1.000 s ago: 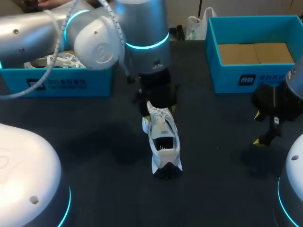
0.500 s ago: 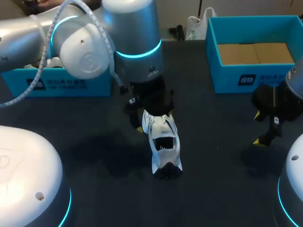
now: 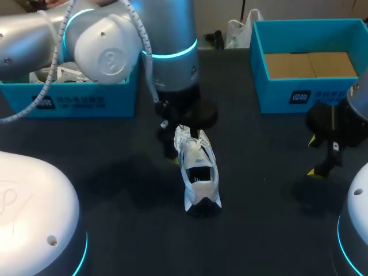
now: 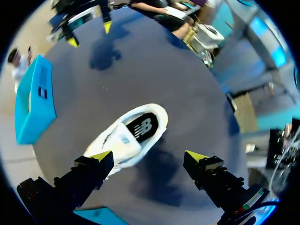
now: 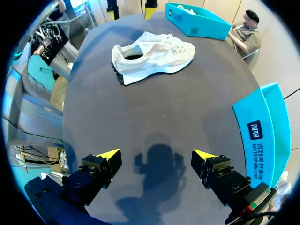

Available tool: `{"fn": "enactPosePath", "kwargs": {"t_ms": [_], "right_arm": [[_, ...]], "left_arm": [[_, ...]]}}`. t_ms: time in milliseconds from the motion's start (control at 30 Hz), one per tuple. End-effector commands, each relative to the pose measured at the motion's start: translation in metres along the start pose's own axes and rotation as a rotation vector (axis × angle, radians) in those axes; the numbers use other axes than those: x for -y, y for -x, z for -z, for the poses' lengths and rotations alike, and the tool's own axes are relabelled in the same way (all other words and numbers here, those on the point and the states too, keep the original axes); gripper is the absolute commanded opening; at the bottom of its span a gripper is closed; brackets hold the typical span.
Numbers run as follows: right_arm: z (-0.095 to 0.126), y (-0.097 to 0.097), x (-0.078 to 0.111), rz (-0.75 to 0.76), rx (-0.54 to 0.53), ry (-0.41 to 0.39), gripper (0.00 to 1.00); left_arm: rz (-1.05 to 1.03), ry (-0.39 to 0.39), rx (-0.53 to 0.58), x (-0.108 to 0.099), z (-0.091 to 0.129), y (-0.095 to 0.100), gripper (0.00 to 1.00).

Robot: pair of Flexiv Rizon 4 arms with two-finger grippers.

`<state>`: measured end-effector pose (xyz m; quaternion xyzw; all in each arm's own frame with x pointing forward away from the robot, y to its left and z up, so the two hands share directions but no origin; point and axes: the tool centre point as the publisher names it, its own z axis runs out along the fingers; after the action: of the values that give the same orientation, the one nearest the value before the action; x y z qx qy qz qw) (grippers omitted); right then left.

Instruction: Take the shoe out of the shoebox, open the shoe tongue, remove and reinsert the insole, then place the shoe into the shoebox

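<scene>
The left jaws are held apart over the toe end of the shoe [image 3: 198,172], clamped on nothing. The toe is seen beside one finger, not centred. The right jaws, also apart, are held well off to the right. The shoe is stood on the bench [image 3: 115,184], outside the box [image 3: 310,63], its long axis running away from the robot, heel nearest. The left arm [image 3: 167,34] is nearer. Against the earlier frames, the left jaws are found drawn back from the laces, and the shoe is unmoved.

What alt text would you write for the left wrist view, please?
A white shoe lies on the dark table, its opening showing a dark insole. The left pincer hangs open over it, one yellow tip close by the shoe's front. A blue shoebox stands off to one side.
</scene>
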<state>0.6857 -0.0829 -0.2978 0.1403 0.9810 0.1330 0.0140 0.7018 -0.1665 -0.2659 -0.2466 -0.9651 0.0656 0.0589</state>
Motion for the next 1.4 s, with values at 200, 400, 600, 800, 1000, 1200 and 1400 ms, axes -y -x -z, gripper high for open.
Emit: {"fn": "enactPosePath", "kwargs": {"t_ms": [200,400,600,800,1000,1200,1400], "right_arm": [[0.0,-0.001,0.0,0.0,0.002,-0.002,1.0],[0.0,-0.001,0.0,0.0,0.002,-0.002,1.0],[0.0,-0.001,0.0,0.0,0.002,-0.002,1.0],[0.0,-0.001,0.0,0.0,0.002,-0.002,1.0],[0.0,-0.001,0.0,0.0,0.002,-0.002,1.0],[0.0,-0.001,0.0,0.0,0.002,-0.002,1.0],[0.0,-0.001,0.0,0.0,0.002,-0.002,1.0]], "left_arm": [[0.386,-0.018,-0.019,0.022,-0.023,-0.017,1.0],[0.489,-0.006,0.057,0.035,-0.04,-0.028,1.0],[0.527,0.012,0.078,0.043,-0.059,-0.033,1.0],[0.544,0.006,0.092,0.047,-0.076,-0.032,1.0],[0.557,0.015,0.086,0.051,-0.099,-0.028,1.0],[0.571,0.023,0.103,0.055,-0.114,-0.033,1.0],[0.586,0.045,0.125,0.06,-0.128,-0.035,1.0]]}}
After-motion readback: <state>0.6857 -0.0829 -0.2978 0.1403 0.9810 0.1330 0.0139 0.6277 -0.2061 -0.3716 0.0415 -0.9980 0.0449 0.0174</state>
